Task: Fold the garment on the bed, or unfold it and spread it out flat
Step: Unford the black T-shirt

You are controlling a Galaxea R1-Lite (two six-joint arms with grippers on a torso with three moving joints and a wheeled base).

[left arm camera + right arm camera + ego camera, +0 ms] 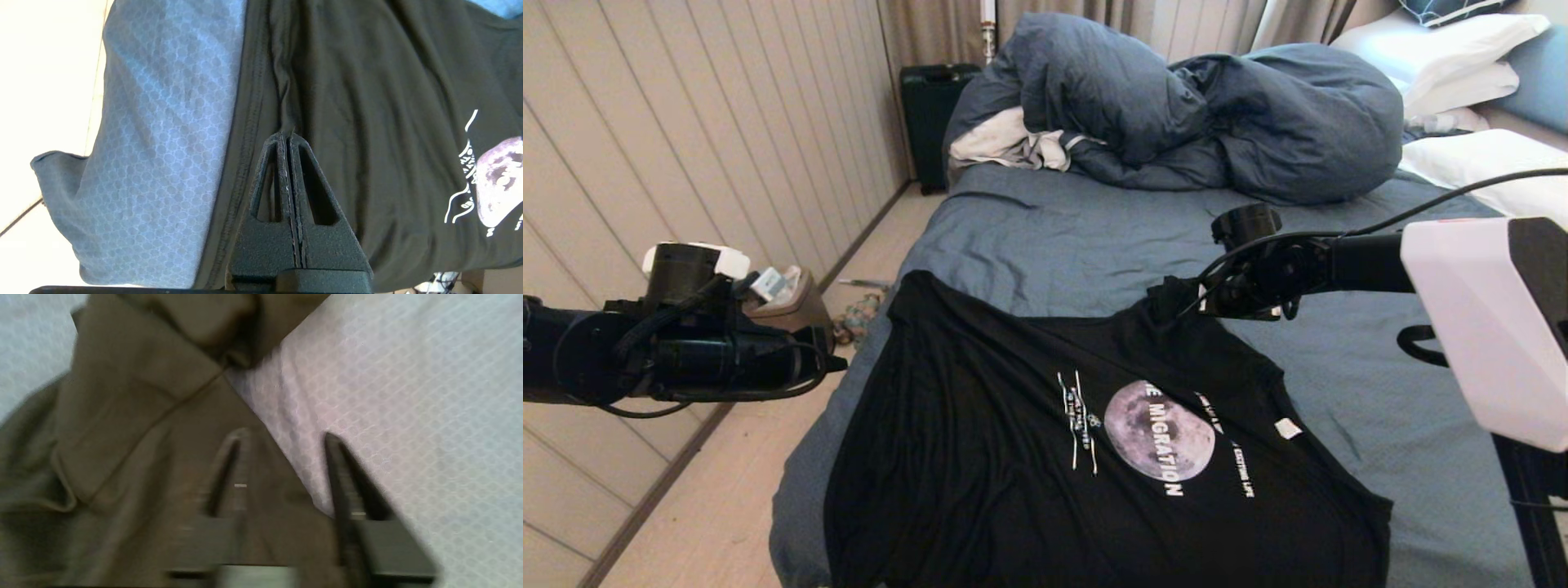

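The garment (1029,457) lay print-up along the bed's (1045,237) near left edge. The right gripper (286,457), fingers parted and empty, straddled its far sleeve edge; the left gripper (289,136), fingers closed, pinched the cloth by the opposite hem.

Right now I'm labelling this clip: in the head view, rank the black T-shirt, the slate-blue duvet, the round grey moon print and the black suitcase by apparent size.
1. Black short-sleeved T-shirt, though it lies nearest the camera.
2. Bulky slate-blue duvet; farther off, so its real size may rival the shirt's.
3. Black suitcase.
4. Round grey moon print, close to the suitcase in look.
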